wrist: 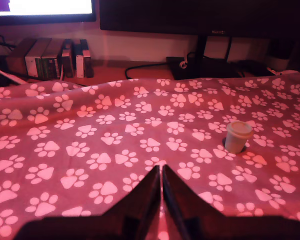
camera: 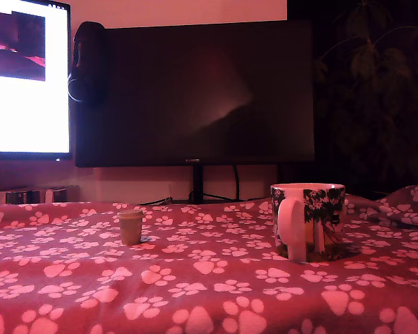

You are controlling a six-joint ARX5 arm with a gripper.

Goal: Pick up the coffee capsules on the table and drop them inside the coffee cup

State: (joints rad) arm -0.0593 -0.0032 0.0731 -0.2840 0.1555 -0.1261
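Note:
A tan-beige coffee capsule (camera: pixel 130 227) stands upright on the red paw-print table (camera: pixel 209 292), toward the exterior view's left. The white coffee cup (camera: pixel 308 220) with a dark leafy print stands toward the exterior view's right, handle facing the camera. The arm does not show in the exterior view. In the wrist view my gripper (wrist: pixel 161 172) hovers over the cloth with its dark fingers (wrist: pixel 145 200) pressed together and nothing between them. The capsule (wrist: pixel 237 136) stands well apart from the fingertips, further out on the cloth (wrist: pixel 90 140). The cup is outside the wrist view.
A large dark monitor (camera: pixel 195 94) on a stand rises behind the table, with a lit screen (camera: pixel 26 76) at the exterior view's left. Books (wrist: pixel 52 57) and cables lie past the cloth's far edge. The cloth bunches up at the exterior view's far right (camera: pixel 404 205).

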